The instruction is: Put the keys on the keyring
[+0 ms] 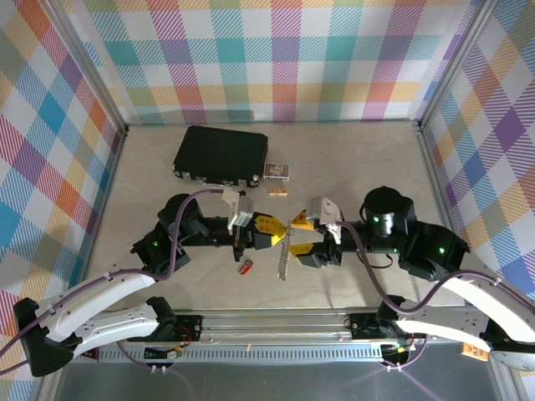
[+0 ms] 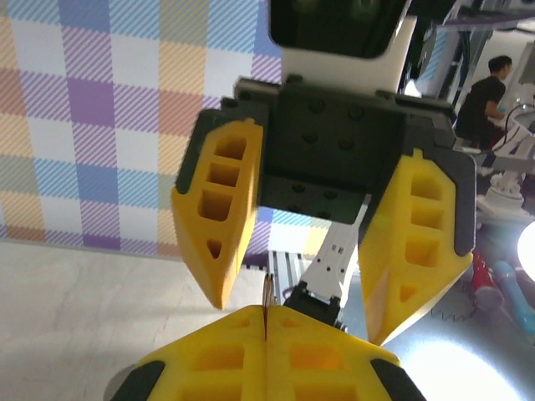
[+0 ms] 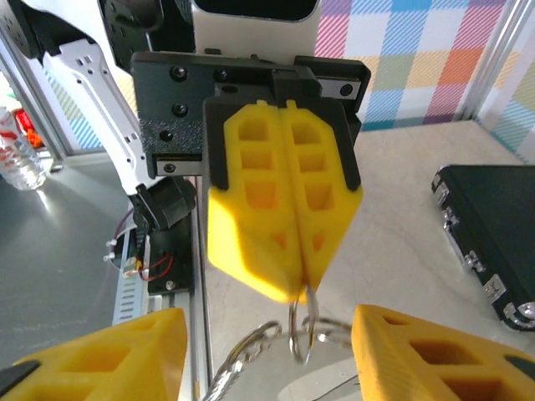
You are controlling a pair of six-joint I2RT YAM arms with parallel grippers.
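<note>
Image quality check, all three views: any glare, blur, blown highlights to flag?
Top external: lens-flare star just below the shiny metal base rail, table evenly lit. Left wrist: bright round light at the right edge blown out, glare spilling below it; open right gripper sharp. Right wrist: silvery looped metal keyring pinched by the shut left gripper is soft.

One keyring (image 1: 245, 266), one bunch of keys (image 1: 285, 253), one case (image 1: 221, 155), one box (image 1: 277, 171)
</note>
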